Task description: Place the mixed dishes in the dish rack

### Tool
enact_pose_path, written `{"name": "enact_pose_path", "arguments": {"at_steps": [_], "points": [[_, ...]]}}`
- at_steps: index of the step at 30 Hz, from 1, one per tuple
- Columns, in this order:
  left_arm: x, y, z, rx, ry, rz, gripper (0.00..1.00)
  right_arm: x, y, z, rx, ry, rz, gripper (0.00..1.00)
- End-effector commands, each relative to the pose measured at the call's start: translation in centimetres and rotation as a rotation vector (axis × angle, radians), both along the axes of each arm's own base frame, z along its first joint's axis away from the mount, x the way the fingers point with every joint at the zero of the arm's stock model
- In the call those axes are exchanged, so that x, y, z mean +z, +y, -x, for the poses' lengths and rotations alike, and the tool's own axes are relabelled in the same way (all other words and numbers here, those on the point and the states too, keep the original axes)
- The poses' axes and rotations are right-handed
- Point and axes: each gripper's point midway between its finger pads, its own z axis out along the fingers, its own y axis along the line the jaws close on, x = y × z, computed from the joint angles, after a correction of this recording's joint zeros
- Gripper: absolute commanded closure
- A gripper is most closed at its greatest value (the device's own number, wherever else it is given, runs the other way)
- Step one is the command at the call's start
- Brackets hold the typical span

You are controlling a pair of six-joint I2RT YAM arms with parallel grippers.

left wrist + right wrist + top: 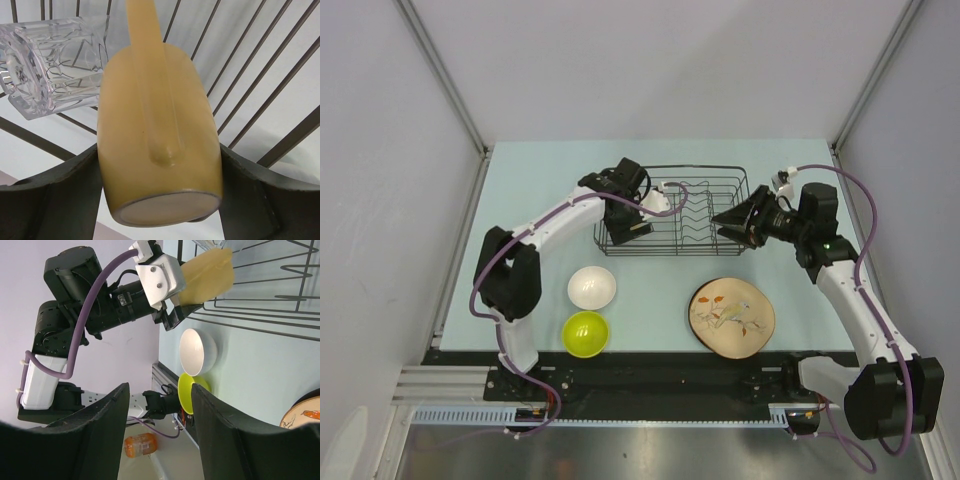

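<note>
the left gripper (160,200) is clamped on the yellow-orange mug (150,125), one finger on each side of its body, the handle facing the wrist camera and the base toward 6 o'clock in that view. the mug sits at the 9 o'clock end of the dish rack (700,168); whether it touches the wires, i cannot tell. a clear glass (50,65) lies tilted in the rack at the mug's 10 o'clock. the right gripper (160,395) hovers at the rack's 3 o'clock end, jaws apart and empty. on the table (800,200), the white bowl (592,287) and lime-green bowl (586,333) rest at the rack's 7 o'clock, the leaf plate (731,317) at its 5 o'clock.
</note>
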Motion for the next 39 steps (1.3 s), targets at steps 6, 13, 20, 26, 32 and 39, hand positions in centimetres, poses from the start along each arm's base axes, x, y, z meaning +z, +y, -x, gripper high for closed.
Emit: {"name": "enact_pose_path", "arguments": {"at_steps": [6, 13, 20, 26, 32, 39], "points": [[-0.8, 0.7, 2.3, -0.045, 0.08, -0.019, 0.53, 0.8, 0.0, 0.7, 0.022, -0.041, -0.005, 0.43], [-1.4, 1.3, 3.3, -0.057, 0.098, -0.028, 0.22, 0.8, 0.0, 0.8, 0.023, -0.042, -0.003, 0.43], [-2.7, 0.9, 4.6, -0.094, 0.165, -0.007, 0.33, 0.9, -0.1, 0.8, 0.017, -0.04, -0.005, 0.43], [-4.6, 0.8, 6.1, -0.196, 0.346, -0.053, 0.71, 0.8, -0.1, 0.8, 0.015, -0.036, -0.004, 0.43], [-3.4, 1.1, 6.1, -0.301, 0.448, -0.079, 0.66, 0.7, -0.1, 0.9, 0.013, -0.031, -0.002, 0.43], [-3.2, 2.9, 7.0, -0.375, 0.531, -0.162, 0.58, 0.7, -0.1, 0.8, 0.011, -0.028, -0.006, 0.43]]}}
